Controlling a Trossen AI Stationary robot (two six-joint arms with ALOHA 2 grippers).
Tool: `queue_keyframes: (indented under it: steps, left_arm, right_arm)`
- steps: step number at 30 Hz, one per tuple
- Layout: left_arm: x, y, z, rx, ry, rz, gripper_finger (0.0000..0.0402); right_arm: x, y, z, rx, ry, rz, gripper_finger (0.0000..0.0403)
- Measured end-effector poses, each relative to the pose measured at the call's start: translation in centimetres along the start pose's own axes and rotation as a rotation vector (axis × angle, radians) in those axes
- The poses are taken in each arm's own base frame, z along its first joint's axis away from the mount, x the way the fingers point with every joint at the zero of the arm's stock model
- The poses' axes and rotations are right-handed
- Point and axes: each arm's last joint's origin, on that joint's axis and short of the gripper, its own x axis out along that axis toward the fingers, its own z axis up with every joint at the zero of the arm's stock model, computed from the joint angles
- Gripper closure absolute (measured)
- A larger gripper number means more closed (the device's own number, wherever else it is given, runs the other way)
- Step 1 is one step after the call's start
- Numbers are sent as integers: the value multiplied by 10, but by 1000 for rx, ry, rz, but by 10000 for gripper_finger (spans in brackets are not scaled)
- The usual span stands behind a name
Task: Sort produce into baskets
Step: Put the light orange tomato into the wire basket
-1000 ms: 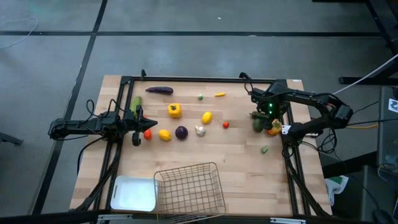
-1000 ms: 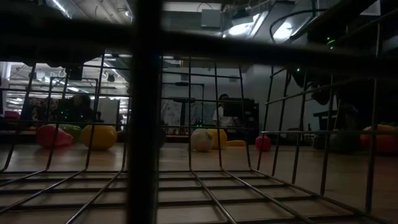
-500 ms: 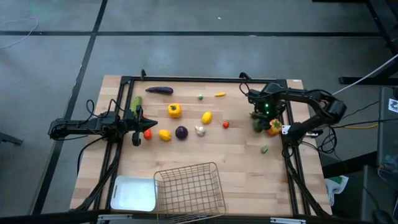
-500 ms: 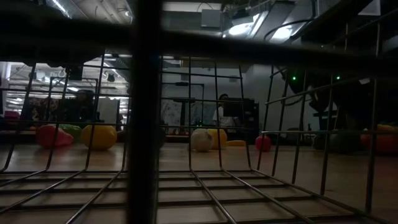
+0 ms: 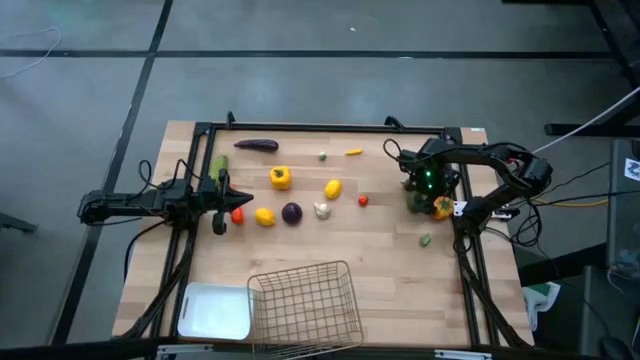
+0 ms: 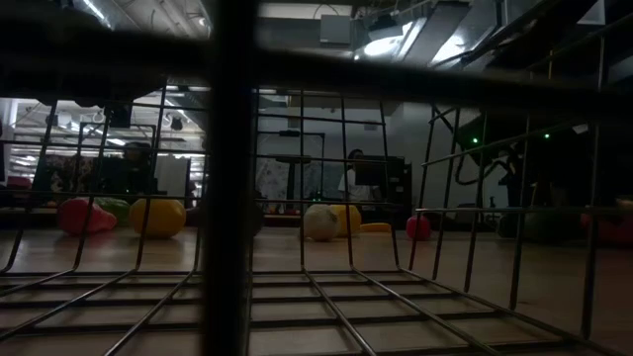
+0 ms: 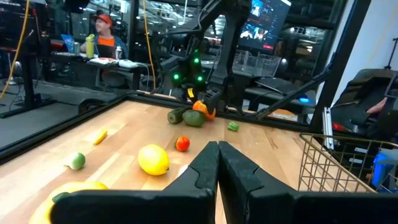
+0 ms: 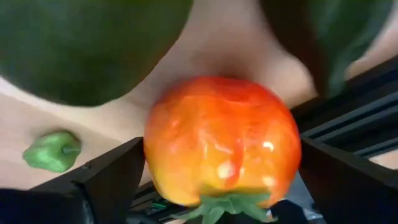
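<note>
Right end effector [image 5: 432, 196]: shifted slightly toward desk [image 5: 380, 260] centre vs a second ago, arm elbow drawn in; fingers spread wide, either side of orange pepper [image 8: 222, 140], not clamped. Pepper sits btwn the fingers at desk's right edge, dark green veg [image 8: 87, 43] just beside it, small green piece [image 8: 53, 150] nearby. Left end effector [image 5: 222, 208]: unchanged, fingers pressed together, parked at left side near red piece [image 5: 237, 215] & lemon [image 5: 265, 216]. Wire basket [image 5: 305, 300] and white tray [image 5: 214, 311] at near edge, nothing in them
</note>
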Motion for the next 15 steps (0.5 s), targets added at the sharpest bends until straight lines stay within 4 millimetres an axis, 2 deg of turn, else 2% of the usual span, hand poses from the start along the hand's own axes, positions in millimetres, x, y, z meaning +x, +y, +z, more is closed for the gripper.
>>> queue_keyframes:
  steps: [15]
  left_arm:
    - [0,0,0,0,0,0,396]
  right_arm:
    - [-1,0,3,5,-24,-10,6]
